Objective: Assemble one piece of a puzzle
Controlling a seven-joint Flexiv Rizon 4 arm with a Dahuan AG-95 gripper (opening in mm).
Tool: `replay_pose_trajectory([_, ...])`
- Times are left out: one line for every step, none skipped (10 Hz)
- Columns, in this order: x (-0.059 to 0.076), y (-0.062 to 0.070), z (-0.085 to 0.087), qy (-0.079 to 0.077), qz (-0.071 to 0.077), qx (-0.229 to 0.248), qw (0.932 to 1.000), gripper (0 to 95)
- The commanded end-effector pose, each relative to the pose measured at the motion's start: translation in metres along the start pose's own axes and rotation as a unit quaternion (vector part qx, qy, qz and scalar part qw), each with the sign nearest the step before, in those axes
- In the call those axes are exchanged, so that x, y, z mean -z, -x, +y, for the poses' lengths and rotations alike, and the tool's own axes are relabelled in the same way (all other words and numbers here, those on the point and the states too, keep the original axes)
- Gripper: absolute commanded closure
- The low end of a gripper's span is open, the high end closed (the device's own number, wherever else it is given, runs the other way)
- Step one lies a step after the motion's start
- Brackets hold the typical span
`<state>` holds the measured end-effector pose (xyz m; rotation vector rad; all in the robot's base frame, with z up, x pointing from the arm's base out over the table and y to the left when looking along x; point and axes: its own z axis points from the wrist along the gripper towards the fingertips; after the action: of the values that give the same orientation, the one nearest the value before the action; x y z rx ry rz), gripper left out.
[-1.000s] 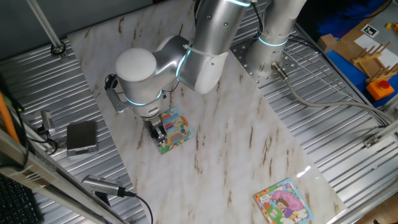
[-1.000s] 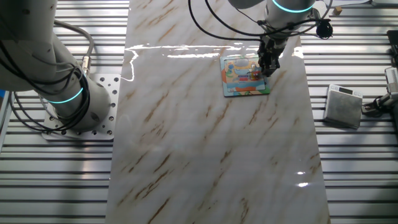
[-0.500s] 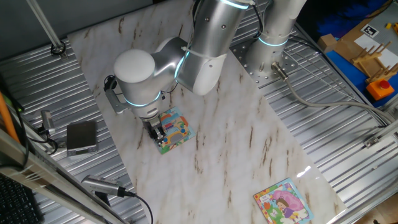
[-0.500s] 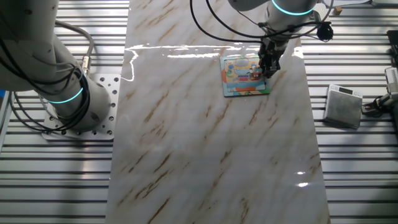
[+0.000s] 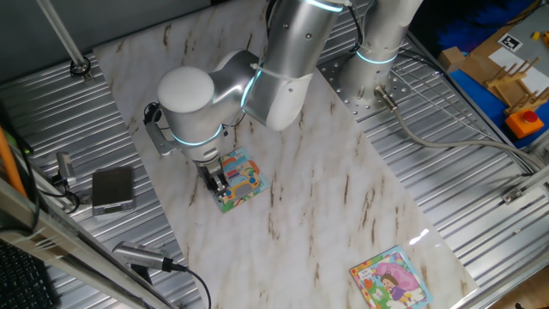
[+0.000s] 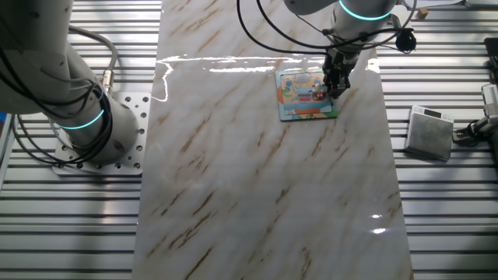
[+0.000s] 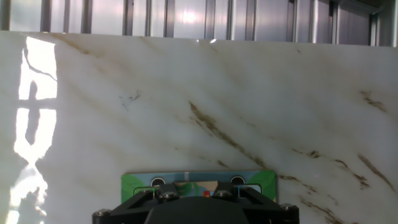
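Observation:
The puzzle (image 5: 238,179) is a small square board with a teal and green border, lying on the marble table near its left edge; it also shows in the other fixed view as the puzzle (image 6: 305,95). My gripper (image 5: 220,184) points straight down onto the board's left part, its fingertips at or just above the surface. From the other side the gripper (image 6: 335,84) stands over the board's right edge. The fingers look close together, but their gap is not visible. The piece is hidden. In the hand view only the puzzle's green edge (image 7: 199,178) shows above the black housing (image 7: 196,210).
A second square puzzle with a pink-dressed girl (image 5: 390,278) lies at the near right corner of the marble table (image 5: 326,197). A grey box (image 5: 112,189) sits on the ribbed metal beside the table's left edge. The arm's base (image 5: 371,81) is bolted at the back.

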<state>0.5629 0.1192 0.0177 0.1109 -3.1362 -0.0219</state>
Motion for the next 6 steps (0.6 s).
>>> replay_pose_trajectory([-0.0003, -0.0005, -0.0006, 0.001, 0.000, 0.001, 1.0000, 95.0])
replay_pose_trajectory([-0.0007, -0.0013, -0.0011, 0.001, 0.000, 0.003, 1.0000, 95.0])
replay_pose_trajectory([-0.0011, -0.0021, -0.0012, 0.002, 0.000, 0.004, 1.0000, 95.0])
replay_pose_trajectory([-0.0013, -0.0025, -0.0013, 0.002, -0.001, 0.004, 1.0000, 95.0])
replay_pose_trajectory([-0.0014, -0.0026, -0.0013, 0.002, -0.001, 0.005, 1.0000, 95.0])
replay_pose_trajectory([-0.0014, -0.0026, -0.0013, 0.003, -0.001, 0.005, 1.0000, 95.0])
